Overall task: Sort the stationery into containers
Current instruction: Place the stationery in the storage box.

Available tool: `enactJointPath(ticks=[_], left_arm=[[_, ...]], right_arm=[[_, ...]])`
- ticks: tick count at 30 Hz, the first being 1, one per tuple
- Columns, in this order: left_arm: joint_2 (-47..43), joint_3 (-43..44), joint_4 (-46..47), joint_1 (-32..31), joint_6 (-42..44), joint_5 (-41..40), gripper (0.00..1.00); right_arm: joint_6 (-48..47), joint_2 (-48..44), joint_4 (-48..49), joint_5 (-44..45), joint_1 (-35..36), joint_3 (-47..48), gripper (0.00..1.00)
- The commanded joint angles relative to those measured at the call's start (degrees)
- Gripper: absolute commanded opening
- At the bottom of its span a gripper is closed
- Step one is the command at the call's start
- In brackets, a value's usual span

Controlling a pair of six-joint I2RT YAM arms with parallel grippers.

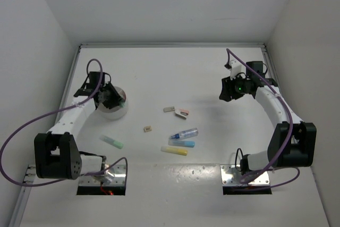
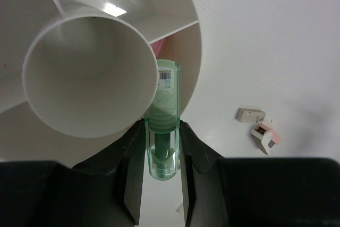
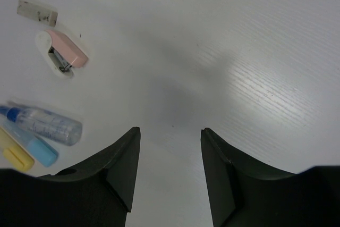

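Note:
The white round dish (image 1: 118,112) with inner dividers sits at the left. My left gripper (image 1: 109,97) is over it, shut on a green marker (image 2: 166,94), whose far end reaches into an outer compartment of the dish (image 2: 175,3) beside the middle cup. My left gripper also shows in the left wrist view (image 2: 162,127). My right gripper (image 1: 232,87) hangs open and empty over bare table at the right (image 3: 170,131). On the table lie a mint marker (image 1: 111,141), tan eraser (image 1: 147,128), grey eraser (image 1: 169,109), pink item (image 1: 182,112), clear blue-capped tube (image 1: 184,133), light blue marker (image 1: 181,143) and yellow marker (image 1: 174,151).
White walls close the table at the left, the back and the right. In the right wrist view the grey eraser (image 3: 37,12), pink item (image 3: 64,54), tube (image 3: 48,125), light blue marker (image 3: 34,147) and yellow marker (image 3: 13,155) lie to the left of the fingers.

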Motion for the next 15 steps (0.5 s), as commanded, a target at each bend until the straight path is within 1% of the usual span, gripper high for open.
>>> enactJointPath(ticks=[1, 2, 4, 5, 6, 11, 14, 15], left_arm=[[0.2, -0.6, 2.0, 2.1, 0.0, 1.5, 0.17], [0.2, -0.6, 2.0, 2.8, 0.0, 1.5, 0.23], [0.2, -0.6, 2.0, 2.8, 0.0, 1.5, 0.31], [0.2, -0.6, 2.0, 3.4, 0.5, 2.0, 0.39], [0.2, -0.6, 2.0, 3.4, 0.5, 2.0, 0.42], [0.2, 0.0, 2.0, 3.4, 1.1, 3.1, 0.5], [-1.3, 0.6, 2.0, 3.4, 1.1, 3.7, 0.5], [-2.0, 0.6, 2.0, 3.4, 1.1, 3.7, 0.48]], right_arm=[[-0.3, -1.8, 0.6, -1.0, -0.1, 2.4, 0.5], [-0.3, -1.8, 0.6, -1.0, -0.1, 2.4, 0.5], [-0.3, -1.8, 0.6, -1.0, -0.1, 2.4, 0.5], [-0.3, -1.8, 0.6, -1.0, -0.1, 2.4, 0.5], [-0.3, -1.8, 0.6, -1.0, -0.1, 2.4, 0.5], [-0.3, -1.8, 0.6, -1.0, -0.1, 2.4, 0.5], [-0.3, -1.8, 0.6, -1.0, -0.1, 2.4, 0.5], [-0.3, -1.8, 0.6, -1.0, -0.1, 2.4, 0.5]])
